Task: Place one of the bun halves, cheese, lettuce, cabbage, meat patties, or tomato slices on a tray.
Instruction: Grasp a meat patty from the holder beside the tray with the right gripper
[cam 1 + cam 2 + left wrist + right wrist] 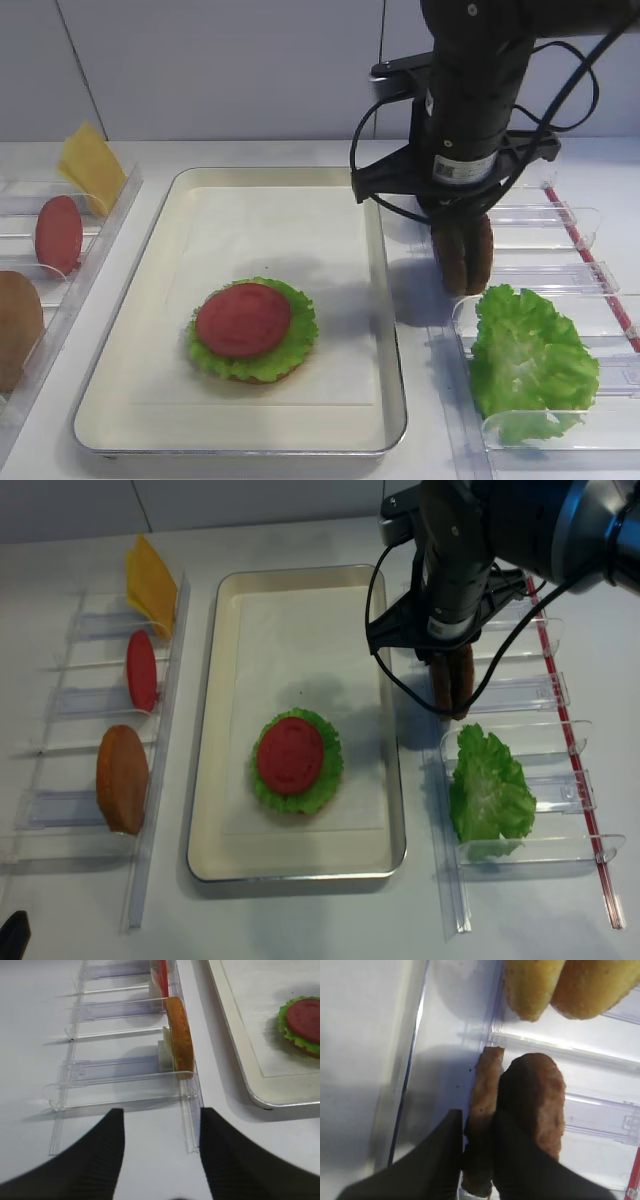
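The cream tray (266, 216) holds a stack: a bun half at the bottom, lettuce (291, 343) and a tomato slice (243, 319) on top. Two meat patties stand on edge in the right clear rack. My right gripper (477, 1122) is shut on the left patty (484, 1087), one black finger on each face. The second patty (542, 1097) leans just outside the right finger. My left gripper (160, 1147) hangs open over bare table by the left rack's near end, holding nothing. That rack carries cheese (90, 165), a tomato slice (58, 232) and a bun half (180, 1035).
A loose lettuce leaf (525, 360) lies in the right rack (580, 270) in front of the patties. Two golden-tan rounded pieces (535, 985) stand in the slot beyond them. The right rack's clear dividers sit close around the gripped patty. The tray's rim (240, 1052) runs right of the left rack.
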Available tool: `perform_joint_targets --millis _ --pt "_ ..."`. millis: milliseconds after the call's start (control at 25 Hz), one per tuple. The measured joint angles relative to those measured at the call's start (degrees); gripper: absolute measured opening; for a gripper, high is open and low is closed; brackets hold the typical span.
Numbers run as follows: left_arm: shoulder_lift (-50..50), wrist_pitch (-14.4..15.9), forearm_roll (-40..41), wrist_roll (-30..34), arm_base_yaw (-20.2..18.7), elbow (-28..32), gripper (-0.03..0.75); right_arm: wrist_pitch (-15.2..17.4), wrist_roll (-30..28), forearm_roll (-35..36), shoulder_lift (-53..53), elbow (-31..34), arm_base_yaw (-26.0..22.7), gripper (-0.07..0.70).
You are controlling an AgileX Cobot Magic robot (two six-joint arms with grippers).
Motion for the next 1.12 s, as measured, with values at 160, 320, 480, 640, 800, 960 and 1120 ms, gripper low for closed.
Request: perform_joint_targets --millis 160,320,480,640,800,960,1120 --pt "0.0 0.0 0.0 0.0 0.0 0.0 0.341 0.1 0.1 -0.3 0.0 0.0 0.0 0.163" --pt "0.0 0.0 0.0 0.0 0.0 0.0 0.341 0.1 0.1 -0.4 0.0 0.0 0.0 0.163" --pt "0.0 0.0 0.0 0.0 0.0 0.0 0.341 0.6 0.1 -0.4 0.0 -0.1 0.0 0.163" --pt "0.0 0.0 0.0 0.0 0.0 0.0 0.341 1.4 0.1 -0.5 0.0 -0.1 0.0 0.163" --pt "0.0 0.0 0.0 0.0 0.0 0.0 0.341 1.7 0.1 -0.5 0.0 -0.1 0.0 0.163" --pt "0.0 0.0 0.0 0.0 0.0 0.0 0.341 2.1 0.1 -0.5 -1.1 -0.1 0.0 0.16" --pt "0.0 0.0 0.0 0.0 0.0 0.0 0.341 2.6 0.1 0.3 -4.1 -0.1 0.0 0.16"
